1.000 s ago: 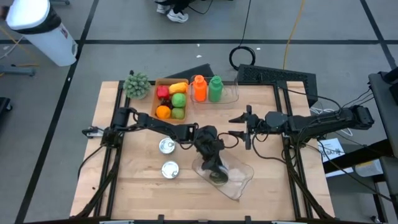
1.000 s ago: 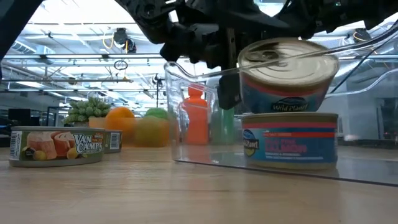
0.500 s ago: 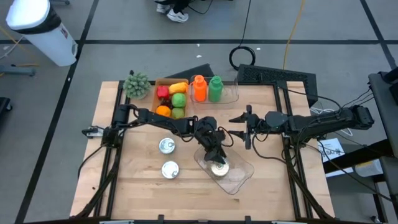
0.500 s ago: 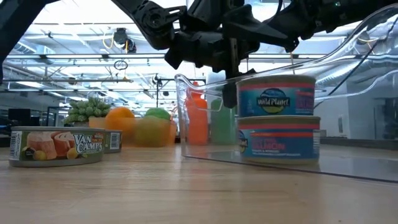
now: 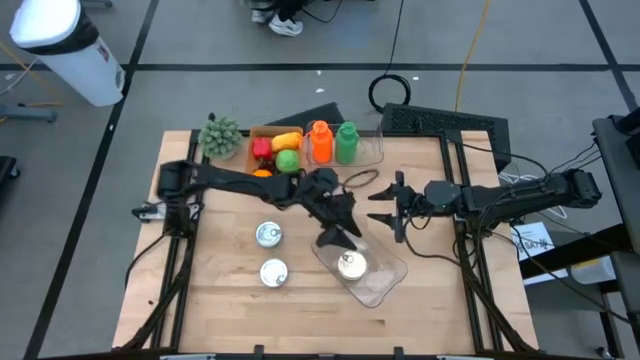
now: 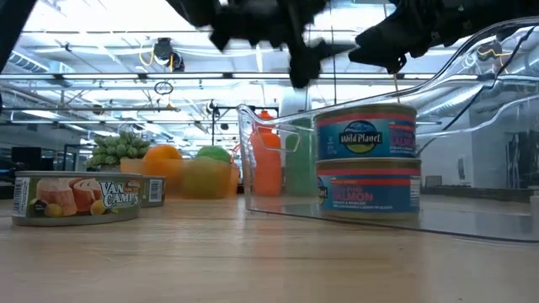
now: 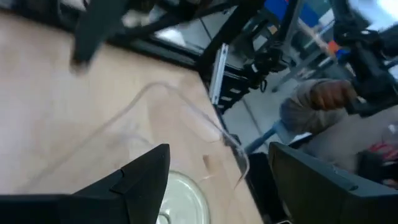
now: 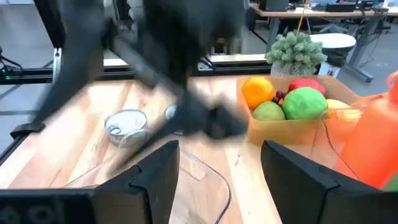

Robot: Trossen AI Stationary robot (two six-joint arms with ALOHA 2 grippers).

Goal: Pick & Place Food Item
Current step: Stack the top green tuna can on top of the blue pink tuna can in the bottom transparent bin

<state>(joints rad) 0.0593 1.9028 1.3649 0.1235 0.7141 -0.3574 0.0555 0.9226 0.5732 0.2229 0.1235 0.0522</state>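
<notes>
Left end effector (image 5: 341, 233) open, empty, blurred | stacked cans (image 6: 367, 171) in clear tray (image 5: 385, 285)

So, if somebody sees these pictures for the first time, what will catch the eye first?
Probably the two stacked cans in the clear tray near the table's middle, with the left gripper open just above them. Next, the bright fruit box and the orange bottle and green bottle at the far edge. The right gripper waits open beside the tray.
</notes>
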